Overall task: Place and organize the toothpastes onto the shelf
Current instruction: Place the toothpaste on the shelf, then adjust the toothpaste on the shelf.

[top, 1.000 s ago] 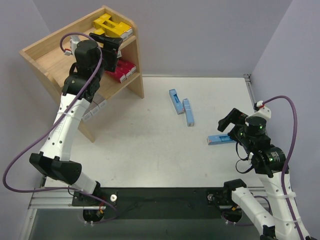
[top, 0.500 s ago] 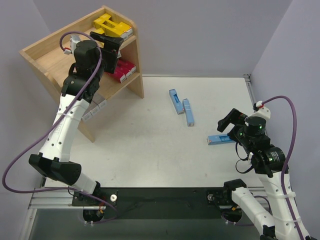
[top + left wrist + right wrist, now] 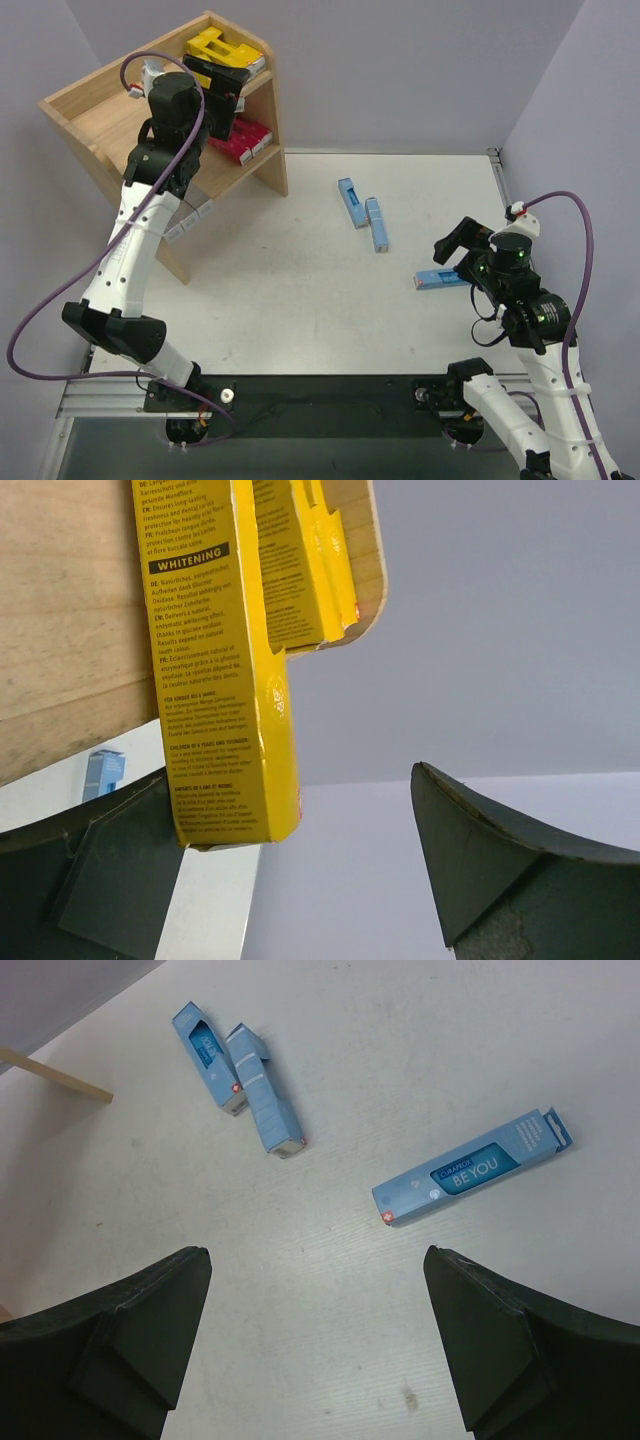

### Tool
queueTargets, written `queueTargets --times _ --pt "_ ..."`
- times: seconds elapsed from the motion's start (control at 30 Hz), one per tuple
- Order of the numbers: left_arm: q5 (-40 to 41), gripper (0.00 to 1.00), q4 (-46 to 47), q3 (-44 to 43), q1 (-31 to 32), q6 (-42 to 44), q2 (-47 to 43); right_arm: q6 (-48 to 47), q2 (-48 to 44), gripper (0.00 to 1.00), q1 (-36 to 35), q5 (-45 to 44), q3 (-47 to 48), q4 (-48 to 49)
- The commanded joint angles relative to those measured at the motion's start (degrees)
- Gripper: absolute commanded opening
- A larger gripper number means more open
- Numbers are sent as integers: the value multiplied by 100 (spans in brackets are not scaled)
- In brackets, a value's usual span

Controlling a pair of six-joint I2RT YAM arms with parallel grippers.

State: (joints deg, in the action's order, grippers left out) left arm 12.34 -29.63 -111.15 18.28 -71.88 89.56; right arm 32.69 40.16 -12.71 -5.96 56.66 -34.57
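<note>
Your left gripper (image 3: 218, 82) gapes wide at the top tier of the shelf (image 3: 100, 110), likely squaring the yellow toothpastes (image 3: 222, 50) together by colour, while your right gripper (image 3: 455, 245), equally wide, hovers over three blue toothpastes (image 3: 441, 279) on the tabletop (image 3: 300, 300), right of the shelf.

Three light blue boxes (image 3: 349, 201) are lying on the table (image 3: 300, 300). Three yellow boxes (image 3: 215, 660) are sitting on the one wooden shelf (image 3: 262, 120), which is showing two tiers. At least two red boxes (image 3: 245, 140) are showing, and at least two grey boxes (image 3: 190, 222); the left arm (image 3: 130, 230) is hiding the rest, so neither count is certain.
</note>
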Motion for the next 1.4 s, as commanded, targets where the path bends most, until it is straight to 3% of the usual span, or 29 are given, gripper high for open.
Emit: queueTargets --times 0.0,0.17,0.5,0.73,0.8,0.93,1.0,1.07,1.2,1.37 --pt "-100 97 106 -582 -62 69 333 -17 53 93 32 51 -15 73" --pt "-91 97 -69 -952 -62 112 598 -43 44 93 49 51 3 73" --pt "268 97 -254 -39 -35 507 28 -69 36 93 49 68 -24 64" --pt "313 97 -254 208 44 1376 -263 -69 97 93 58 121 -41 73" --pt "392 97 -228 182 210 2067 -342 -61 106 93 58 147 -50 64" --pt "1277 97 -167 164 772 3563 -579 -69 71 93 58 182 -85 64" --pt "1893 97 429 383 1219 4850 -798 -69 62 93 67 209 -112 64" --pt "2227 97 879 428 1467 5584 -878 -87 79 93 58 226 -120 64" --pt "2361 97 889 122 1678 6973 -783 -87 97 93 58 244 -121 73" --pt "2142 97 363 -528 1670 8004 -396 -131 36 93 58 218 -147 64"
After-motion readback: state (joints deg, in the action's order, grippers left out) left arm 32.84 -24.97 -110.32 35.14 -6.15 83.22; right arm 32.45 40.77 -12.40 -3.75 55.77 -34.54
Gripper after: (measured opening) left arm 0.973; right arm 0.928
